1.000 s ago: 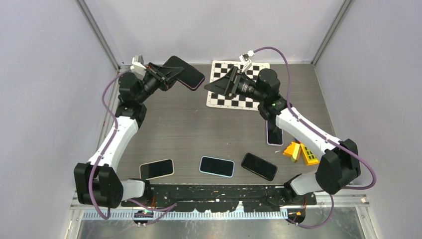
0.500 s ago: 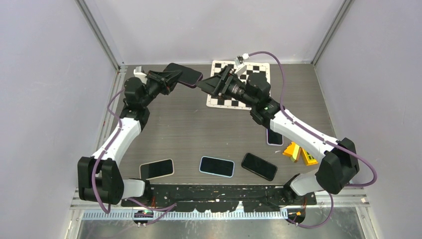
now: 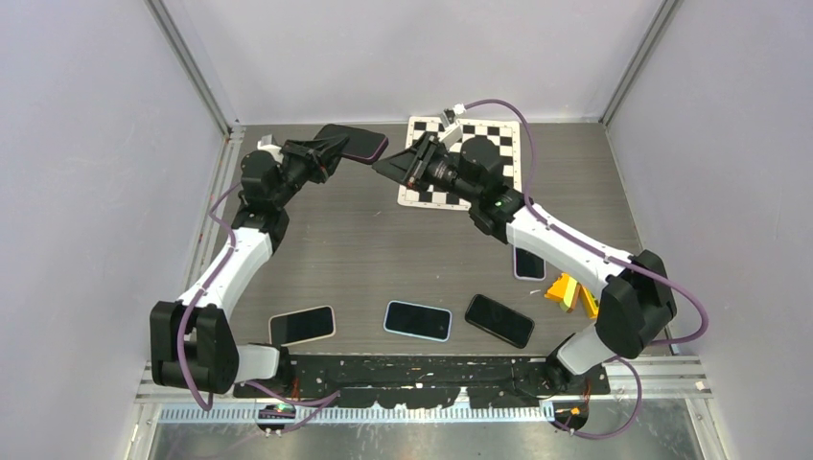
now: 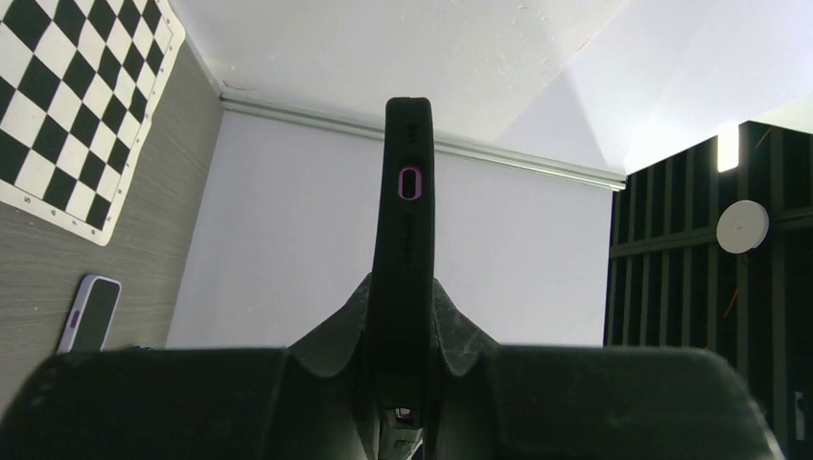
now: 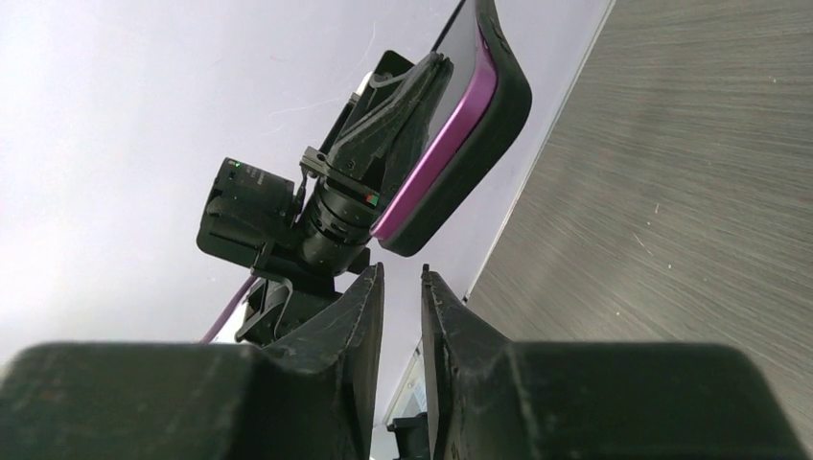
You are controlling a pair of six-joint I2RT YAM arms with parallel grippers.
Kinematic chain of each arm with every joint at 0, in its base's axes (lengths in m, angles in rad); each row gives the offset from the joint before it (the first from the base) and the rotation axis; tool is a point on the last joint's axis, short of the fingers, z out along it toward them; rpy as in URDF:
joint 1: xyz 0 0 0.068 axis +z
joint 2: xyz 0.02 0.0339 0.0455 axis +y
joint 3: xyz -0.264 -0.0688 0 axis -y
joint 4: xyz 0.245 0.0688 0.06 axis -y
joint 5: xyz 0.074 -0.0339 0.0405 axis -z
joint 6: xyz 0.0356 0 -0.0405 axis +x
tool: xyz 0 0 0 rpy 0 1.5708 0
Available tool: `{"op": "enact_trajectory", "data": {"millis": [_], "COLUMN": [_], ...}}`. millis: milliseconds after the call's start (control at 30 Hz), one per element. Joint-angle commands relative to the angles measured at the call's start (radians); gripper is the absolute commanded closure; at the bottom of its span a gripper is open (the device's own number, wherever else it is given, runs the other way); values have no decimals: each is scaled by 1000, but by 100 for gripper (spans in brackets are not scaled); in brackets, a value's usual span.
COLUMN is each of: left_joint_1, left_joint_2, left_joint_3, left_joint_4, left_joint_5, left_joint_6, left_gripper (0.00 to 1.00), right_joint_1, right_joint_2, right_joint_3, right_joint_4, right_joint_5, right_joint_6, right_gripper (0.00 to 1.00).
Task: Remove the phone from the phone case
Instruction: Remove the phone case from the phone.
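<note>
A phone point(image 3: 353, 144) in a black phone case point(image 5: 484, 125) with a purple edge is held in the air at the back of the table. My left gripper point(image 3: 321, 150) is shut on its near end. In the left wrist view the case point(image 4: 407, 230) stands edge-on between the fingers point(image 4: 460, 335). My right gripper point(image 3: 388, 165) faces it from the right. Its fingertips point(image 5: 369, 283) are just below the case's free corner, a narrow gap between them with nothing in it.
A checkerboard sheet point(image 3: 499, 134) lies under the right arm. Three phones point(image 3: 302, 325) point(image 3: 418, 320) point(image 3: 499, 320) lie along the near edge, and another point(image 3: 528, 264) lies at the right beside yellow and orange blocks point(image 3: 575, 292). Walls enclose the table.
The right gripper moved left toward the held phone and its jaws narrowed from wide to a slim gap. The left gripper turned the phone slightly.
</note>
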Motion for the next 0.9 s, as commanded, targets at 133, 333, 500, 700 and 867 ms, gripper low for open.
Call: {"op": "enact_trajectory", "data": {"millis": [133, 333, 500, 700, 867], "left_joint_1": [-6, -11, -19, -23, -28], "left_joint_2": [-29, -40, -62, -118, -119], "left_joint_3": [6, -5, -12, -4, 20], "left_joint_4": [107, 110, 107, 30, 29], "left_joint_5": [0, 6, -1, -27, -20], "left_joint_6": [-60, -88, -91, -51, -53], "left_gripper": [100, 100, 100, 100, 100], "right_joint_1": [4, 3, -3, -25, -31], "right_joint_2": [18, 44, 67, 111, 160], "right_joint_3": [50, 49, 68, 117, 168], "right_joint_4": [94, 93, -17, -162, -355], "right_joint_5": [17, 24, 60, 44, 52], "right_joint_6": [21, 57, 74, 100, 90], "right_gripper": [69, 68, 75, 83, 88]}}
